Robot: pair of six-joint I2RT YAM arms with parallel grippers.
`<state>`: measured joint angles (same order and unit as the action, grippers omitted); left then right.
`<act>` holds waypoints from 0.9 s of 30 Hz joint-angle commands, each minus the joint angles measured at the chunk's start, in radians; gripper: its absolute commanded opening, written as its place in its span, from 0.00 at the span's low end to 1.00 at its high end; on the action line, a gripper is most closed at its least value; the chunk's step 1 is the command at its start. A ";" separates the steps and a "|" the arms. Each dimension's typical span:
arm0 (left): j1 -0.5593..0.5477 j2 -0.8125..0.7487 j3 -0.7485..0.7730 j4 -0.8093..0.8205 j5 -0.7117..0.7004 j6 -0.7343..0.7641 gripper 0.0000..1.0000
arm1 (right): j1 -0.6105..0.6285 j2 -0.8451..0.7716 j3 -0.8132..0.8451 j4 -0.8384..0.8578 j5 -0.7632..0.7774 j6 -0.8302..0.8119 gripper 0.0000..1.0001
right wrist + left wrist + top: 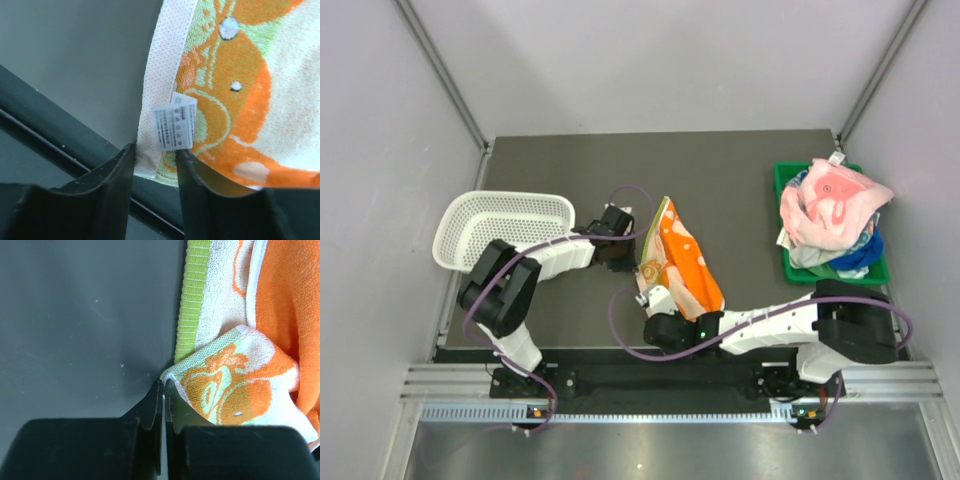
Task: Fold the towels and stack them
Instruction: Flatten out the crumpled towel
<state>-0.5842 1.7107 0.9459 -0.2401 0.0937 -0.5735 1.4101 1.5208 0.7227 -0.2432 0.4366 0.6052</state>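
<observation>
An orange towel [682, 258] with white and green motifs lies crumpled mid-table. My left gripper [621, 250] is at its left edge. In the left wrist view its jaws [163, 385] are shut, with a sliver of the towel's [225, 390] raised corner pinched at the tips. My right gripper [651, 298] is at the towel's near corner. It stands open [155, 150], and the hem and white label [174, 127] of the towel [240, 100] lie between its fingers. More towels, pink [830, 205], white and blue [865, 252], are heaped at the right.
The heaped towels sit in a green bin [782, 215] at the right edge of the table. A white mesh basket [500, 225] stands at the left, behind my left arm. The table's near edge and a dark rail [60, 120] run just under my right gripper.
</observation>
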 commanded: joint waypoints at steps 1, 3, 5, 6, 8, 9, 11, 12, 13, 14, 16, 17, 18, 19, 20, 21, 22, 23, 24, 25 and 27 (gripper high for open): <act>-0.002 0.010 -0.035 -0.016 -0.003 0.011 0.00 | 0.016 0.012 0.020 -0.051 0.027 0.050 0.33; -0.003 -0.012 -0.032 -0.027 -0.012 0.012 0.00 | 0.016 0.009 0.023 -0.073 0.048 0.064 0.20; -0.002 -0.034 -0.025 -0.044 -0.018 0.012 0.00 | 0.016 -0.016 0.033 -0.119 0.088 0.065 0.08; -0.002 -0.058 -0.021 -0.048 -0.023 0.014 0.00 | 0.016 -0.030 0.049 -0.134 0.106 0.064 0.06; -0.002 -0.089 -0.004 -0.067 -0.025 0.015 0.00 | 0.016 -0.099 0.069 -0.194 0.167 0.058 0.00; -0.002 -0.124 0.001 -0.085 -0.029 0.015 0.00 | 0.012 -0.126 0.086 -0.214 0.188 0.051 0.00; -0.002 -0.163 0.024 -0.109 -0.038 0.021 0.00 | -0.016 -0.210 0.098 -0.244 0.223 0.030 0.00; -0.002 -0.205 0.033 -0.135 -0.040 0.023 0.00 | -0.031 -0.240 0.115 -0.277 0.232 0.022 0.00; -0.002 -0.229 0.048 -0.146 -0.046 0.024 0.00 | -0.046 -0.292 0.124 -0.287 0.235 0.012 0.00; -0.002 -0.250 0.056 -0.156 -0.046 0.030 0.00 | -0.074 -0.318 0.133 -0.298 0.244 -0.014 0.00; -0.002 -0.312 0.091 -0.197 -0.040 0.038 0.00 | -0.097 -0.385 0.168 -0.320 0.257 -0.042 0.00; -0.003 -0.335 0.102 -0.209 -0.032 0.041 0.00 | -0.111 -0.408 0.184 -0.323 0.263 -0.074 0.00; -0.002 -0.380 0.114 -0.218 -0.025 0.046 0.00 | -0.115 -0.425 0.216 -0.329 0.269 -0.093 0.00; -0.003 -0.404 0.141 -0.235 -0.016 0.049 0.00 | -0.117 -0.459 0.234 -0.337 0.289 -0.111 0.00; -0.002 -0.428 0.158 -0.245 -0.003 0.052 0.00 | -0.120 -0.473 0.256 -0.344 0.303 -0.143 0.00; -0.003 -0.472 0.177 -0.257 0.003 0.054 0.00 | -0.122 -0.485 0.298 -0.353 0.316 -0.162 0.00; -0.002 -0.496 0.224 -0.272 0.005 0.061 0.00 | -0.122 -0.510 0.322 -0.358 0.329 -0.180 0.00; -0.002 -0.514 0.252 -0.297 0.008 0.066 0.00 | -0.120 -0.522 0.363 -0.361 0.347 -0.220 0.00; -0.002 -0.546 0.311 -0.318 0.006 0.072 0.00 | -0.122 -0.542 0.386 -0.361 0.362 -0.258 0.00; -0.003 -0.560 0.342 -0.318 0.008 0.075 0.00 | -0.122 -0.550 0.408 -0.357 0.366 -0.259 0.00; -0.003 -0.589 0.404 -0.340 0.018 0.077 0.00 | -0.123 -0.568 0.474 -0.347 0.370 -0.314 0.00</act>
<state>-0.5842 1.1900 1.2430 -0.5396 0.0898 -0.5224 1.2972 0.9977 1.0904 -0.5999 0.7460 0.4065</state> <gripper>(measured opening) 0.025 0.018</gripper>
